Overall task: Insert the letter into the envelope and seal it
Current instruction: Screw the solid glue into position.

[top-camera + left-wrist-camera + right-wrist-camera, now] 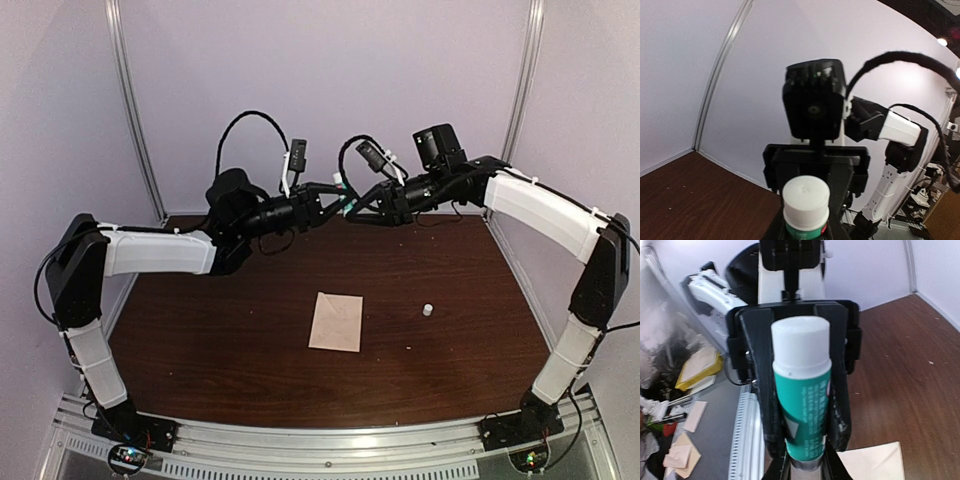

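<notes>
Beyond the envelope (336, 321) at twelve o'clock, the left gripper (335, 197) and right gripper (362, 205) are both clamping the glue stick (802, 385), and uneven pulling could drop it.

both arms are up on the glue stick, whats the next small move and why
Probably open the right end effector around the glue stick before either arm pulls. The left end effector clamps it in mid-air beyond the envelope; the right one clamps its near end too.
</notes>
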Action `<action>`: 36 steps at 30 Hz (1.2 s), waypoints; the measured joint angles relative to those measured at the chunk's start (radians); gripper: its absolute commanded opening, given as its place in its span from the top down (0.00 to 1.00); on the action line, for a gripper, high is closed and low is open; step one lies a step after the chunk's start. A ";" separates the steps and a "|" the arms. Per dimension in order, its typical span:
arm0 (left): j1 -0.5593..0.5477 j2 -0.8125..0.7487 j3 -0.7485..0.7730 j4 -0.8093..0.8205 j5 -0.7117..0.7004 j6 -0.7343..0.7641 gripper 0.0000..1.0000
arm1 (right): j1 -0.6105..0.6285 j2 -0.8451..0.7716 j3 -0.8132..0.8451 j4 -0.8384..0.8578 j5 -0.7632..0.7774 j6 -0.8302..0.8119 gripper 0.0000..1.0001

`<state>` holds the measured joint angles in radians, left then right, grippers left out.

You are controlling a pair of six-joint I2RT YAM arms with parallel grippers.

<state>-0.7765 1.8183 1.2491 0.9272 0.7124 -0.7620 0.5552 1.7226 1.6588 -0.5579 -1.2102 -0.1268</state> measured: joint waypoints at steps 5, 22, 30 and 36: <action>-0.055 -0.003 0.012 -0.207 -0.410 0.079 1.00 | 0.038 -0.019 0.022 -0.039 0.482 0.009 0.94; -0.064 -0.020 0.019 -0.217 -0.245 0.208 1.00 | -0.085 -0.158 -0.067 -0.056 0.269 -0.066 0.48; -0.069 -0.028 0.019 -0.130 -0.022 0.195 1.00 | -0.053 -0.130 -0.066 -0.088 0.037 -0.133 0.52; -0.069 -0.028 0.018 -0.088 0.011 0.173 1.00 | -0.027 -0.100 -0.066 -0.111 -0.002 -0.148 0.63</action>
<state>-0.8452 1.7905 1.2675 0.8391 0.7238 -0.5888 0.5285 1.6230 1.5925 -0.6689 -1.2121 -0.2745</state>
